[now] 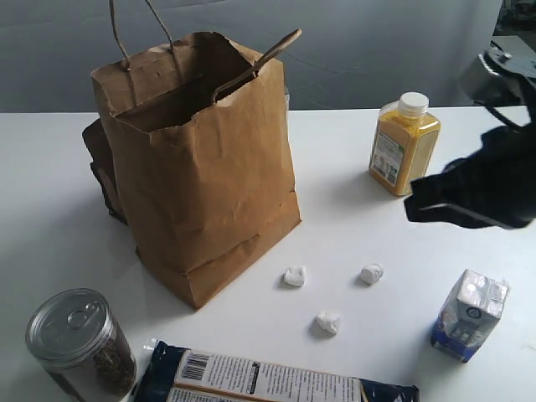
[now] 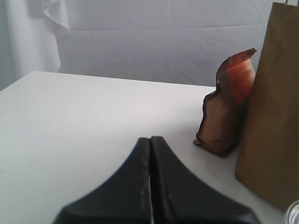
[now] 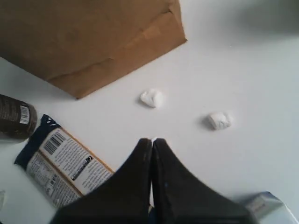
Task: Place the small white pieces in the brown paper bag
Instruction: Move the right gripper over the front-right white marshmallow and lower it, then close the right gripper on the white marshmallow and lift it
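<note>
The tall brown paper bag [image 1: 201, 159] stands open-topped left of centre on the white table. Three small white pieces lie apart in front of it: one [image 1: 295, 275] nearest the bag, one [image 1: 371, 273] to its right, one [image 1: 328, 322] closer to the front edge. My right gripper [image 1: 412, 209] hovers blurred above the table at the right, shut and empty. In the right wrist view two pieces lie ahead of its tips [image 3: 152, 140]; the bag's base [image 3: 93, 42] lies beyond. My left gripper [image 2: 150, 138] is shut and empty, raised over bare table beside the bag [image 2: 273, 102].
A yellow juice bottle [image 1: 404, 142] stands at the back right, a white-and-blue carton [image 1: 469, 314] at the front right. A metal-lidded jar [image 1: 79, 343] and a long blue-and-white packet [image 1: 260, 381] lie along the front edge. A dark brown pouch [image 2: 226, 112] leans behind the bag.
</note>
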`<action>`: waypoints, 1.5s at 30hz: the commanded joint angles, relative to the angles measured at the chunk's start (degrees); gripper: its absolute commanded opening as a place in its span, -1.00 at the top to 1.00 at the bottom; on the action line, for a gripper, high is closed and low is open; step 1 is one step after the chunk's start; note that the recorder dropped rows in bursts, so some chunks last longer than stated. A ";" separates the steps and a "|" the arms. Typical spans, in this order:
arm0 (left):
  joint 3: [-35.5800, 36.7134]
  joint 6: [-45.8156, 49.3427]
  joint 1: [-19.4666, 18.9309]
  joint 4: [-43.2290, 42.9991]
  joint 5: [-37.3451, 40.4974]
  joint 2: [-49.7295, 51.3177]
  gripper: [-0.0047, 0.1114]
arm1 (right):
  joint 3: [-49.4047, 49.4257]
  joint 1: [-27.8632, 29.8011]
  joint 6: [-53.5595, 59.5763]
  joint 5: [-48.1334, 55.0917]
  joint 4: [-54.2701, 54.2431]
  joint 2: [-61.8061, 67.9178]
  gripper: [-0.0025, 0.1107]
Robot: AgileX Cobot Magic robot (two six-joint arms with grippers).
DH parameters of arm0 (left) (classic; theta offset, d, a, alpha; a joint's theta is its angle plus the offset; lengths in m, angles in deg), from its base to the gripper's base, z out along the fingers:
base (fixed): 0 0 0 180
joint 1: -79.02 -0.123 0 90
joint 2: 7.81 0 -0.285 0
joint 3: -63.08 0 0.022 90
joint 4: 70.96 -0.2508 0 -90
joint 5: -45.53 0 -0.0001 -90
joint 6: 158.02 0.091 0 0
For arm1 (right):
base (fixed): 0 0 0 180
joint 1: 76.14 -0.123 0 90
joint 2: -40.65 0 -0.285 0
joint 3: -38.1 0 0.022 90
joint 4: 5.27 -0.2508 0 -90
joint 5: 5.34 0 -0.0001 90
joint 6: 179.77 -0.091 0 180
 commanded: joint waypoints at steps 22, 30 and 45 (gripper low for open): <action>0.20 -0.22 0.38 0.45 -0.34 -0.20 0.92 | -21.00 -4.51 -20.59 7.45 18.03 37.54 0.22; 0.20 -0.22 0.38 0.45 -0.34 -0.20 0.92 | -21.00 -5.68 -23.53 3.35 22.51 41.37 0.23; 0.20 -0.22 0.38 0.45 -0.34 -0.20 0.92 | -21.00 -5.68 -25.82 2.07 25.16 46.59 0.23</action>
